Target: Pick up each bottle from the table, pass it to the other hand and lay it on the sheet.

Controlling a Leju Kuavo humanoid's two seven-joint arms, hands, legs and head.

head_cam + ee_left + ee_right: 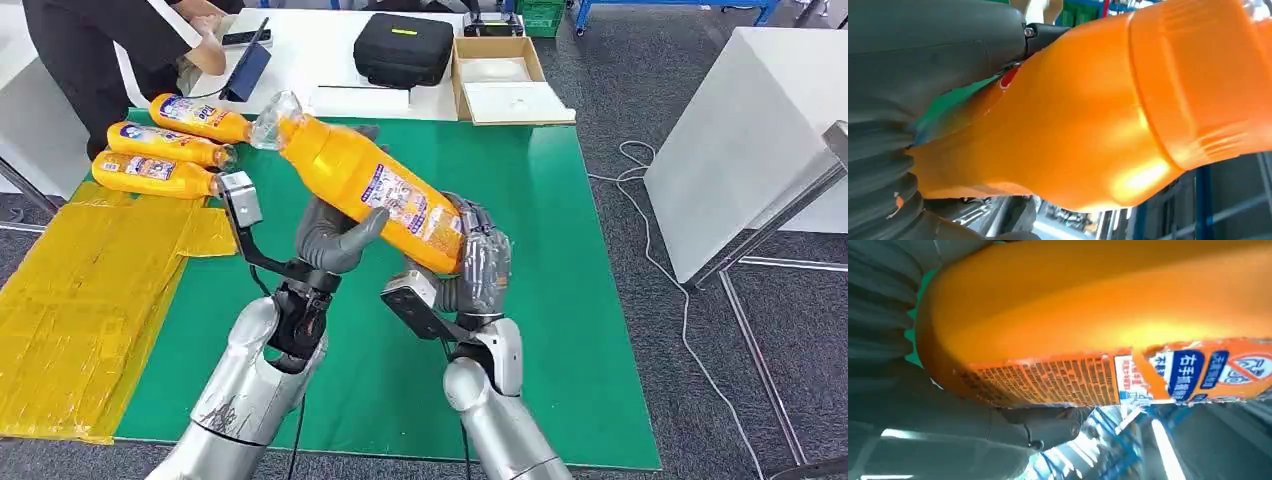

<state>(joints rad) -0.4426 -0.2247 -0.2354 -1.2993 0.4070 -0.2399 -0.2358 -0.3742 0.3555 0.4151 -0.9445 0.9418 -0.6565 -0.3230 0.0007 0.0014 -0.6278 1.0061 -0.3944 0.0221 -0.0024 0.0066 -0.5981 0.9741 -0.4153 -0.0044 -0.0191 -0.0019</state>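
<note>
Green mat [560,300] covers the desk, yellow sheet [80,300] overlaps its left edge and hangs past it. Behind the mat's far edge, a white table [310,50] carrying a black case [403,47] and an open cardboard box [505,80]; a person [110,45] leans over that table's left end.

Orange bottle [385,190] is held in the air above the mat's middle, both hands on it. Long axis runs diagonally: clear neck end up and toward the far-left corner, base down and toward the right. Label faces up.

Left hand [335,235] supports the mid-body from below, thumb curled over the near side, fingers open under the bottle. Right hand [480,260] cups the base end, fingers closed round it. Left wrist view has orange bottle body [1088,115] pressed against the grey hand [923,60]; right wrist view has the labelled side [1073,340] lying against the hand [883,340].

Three more bottles [165,145] lie side by side at the sheet's far edge near the mat's far-left corner, long axes roughly left-right, caps pointing right, touching or nearly touching each other
</note>
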